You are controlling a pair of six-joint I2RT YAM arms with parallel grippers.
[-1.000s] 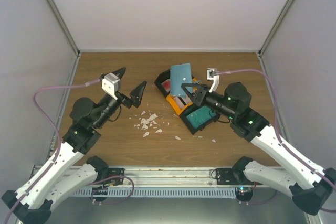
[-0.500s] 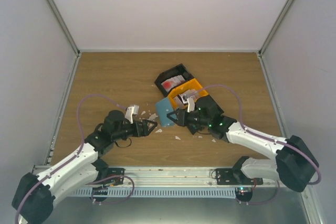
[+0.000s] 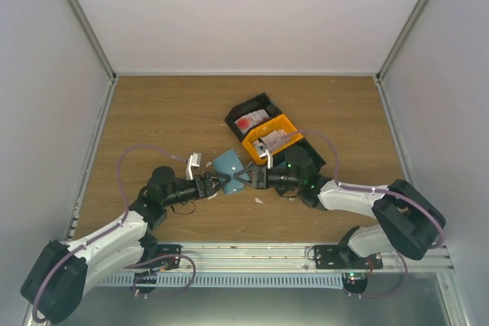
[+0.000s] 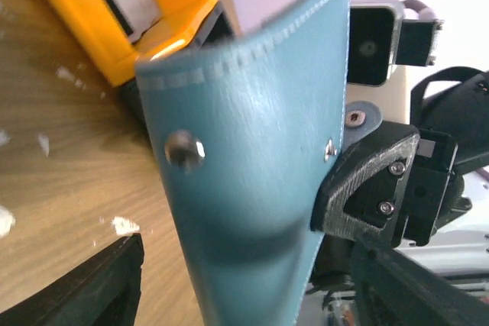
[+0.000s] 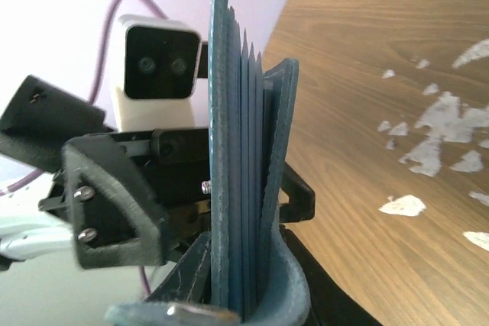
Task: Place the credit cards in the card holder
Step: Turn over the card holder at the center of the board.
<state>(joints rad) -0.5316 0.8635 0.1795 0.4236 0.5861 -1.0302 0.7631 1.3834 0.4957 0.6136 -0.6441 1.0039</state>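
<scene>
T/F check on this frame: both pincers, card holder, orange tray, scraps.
1. The right pincer grips the card holder: true.
2. The card holder lies flat: false, it is held up off the table.
3. The left pincer is shut on a card: false, it is open and holds nothing.
4. The orange tray is empty: false, whitish cards lie in it.
5. White scraps lie on the table: true.

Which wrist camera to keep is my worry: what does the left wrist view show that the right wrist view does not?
Left wrist only: the outer face of the card holder with snap studs, the orange tray, the right claw clamped on the holder's edge. Right wrist only: the holder's pockets edge-on, the left claw open around it. Both: the holder, wooden table, white scraps.
</scene>
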